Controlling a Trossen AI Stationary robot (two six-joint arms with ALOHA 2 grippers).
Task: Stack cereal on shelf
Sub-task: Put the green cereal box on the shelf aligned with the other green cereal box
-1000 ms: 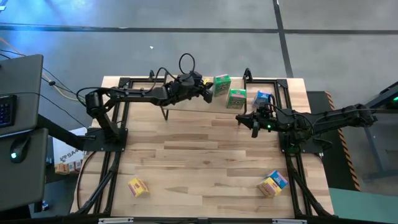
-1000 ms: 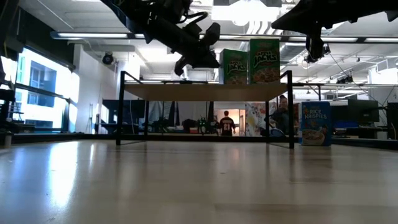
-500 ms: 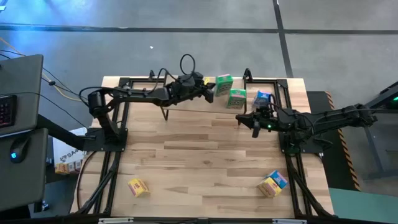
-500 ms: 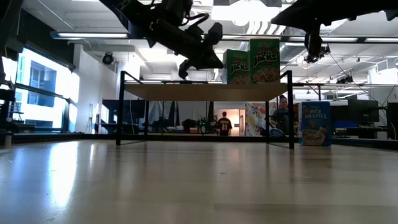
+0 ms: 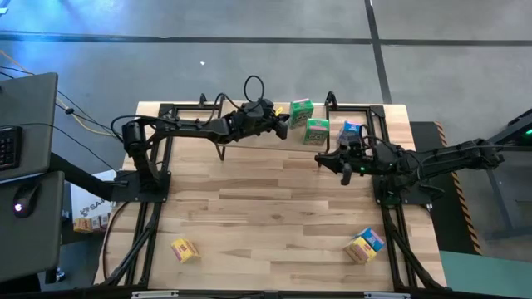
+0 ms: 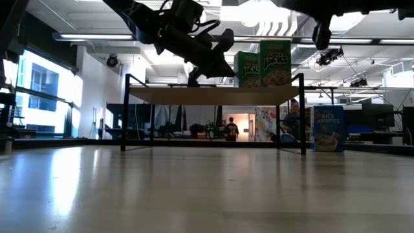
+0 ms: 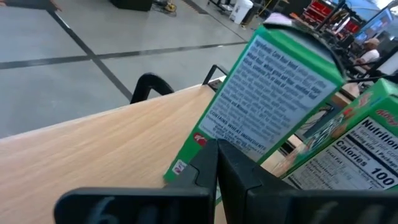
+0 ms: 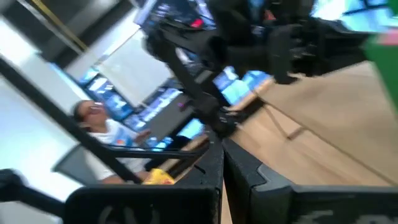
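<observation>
Two green cereal boxes stand upright on the shelf point(image 6: 213, 96): one point(image 5: 301, 110) point(image 6: 246, 69) point(image 7: 273, 93) further left, the other point(image 5: 316, 130) point(image 6: 275, 63) point(image 7: 348, 155) beside it. My left gripper point(image 5: 283, 126) point(image 6: 225, 59) point(image 7: 216, 152) is shut and reaches over the shelf from the left, against the left green box. A blue box point(image 5: 352, 131) point(image 6: 328, 128) stands on the table to the right of the shelf. My right gripper point(image 5: 342, 164) point(image 6: 321, 33) point(image 8: 217, 155) is shut and hovers in the air just near of the blue box, touching nothing. My left gripper meets the left green box with its shut fingertips point(image 7: 210, 155) on a printed side face, low down near the bottom edge point(image 7: 202, 138). It comes about level from the table's left. The box stands upright on the shelf plank.
Near the table's near edge lie a yellow box point(image 5: 184, 249) at the left and a yellow box point(image 5: 360, 249) with a blue one point(image 5: 373, 239) at the right. The wide middle of the table point(image 5: 266, 208) holds nothing. People show in the room beyond point(image 6: 229, 128).
My left gripper has moved toward the table's right along the shelf, and the left green box has slid a little to the right, closing up on the second green box. My right gripper has risen somewhat.
</observation>
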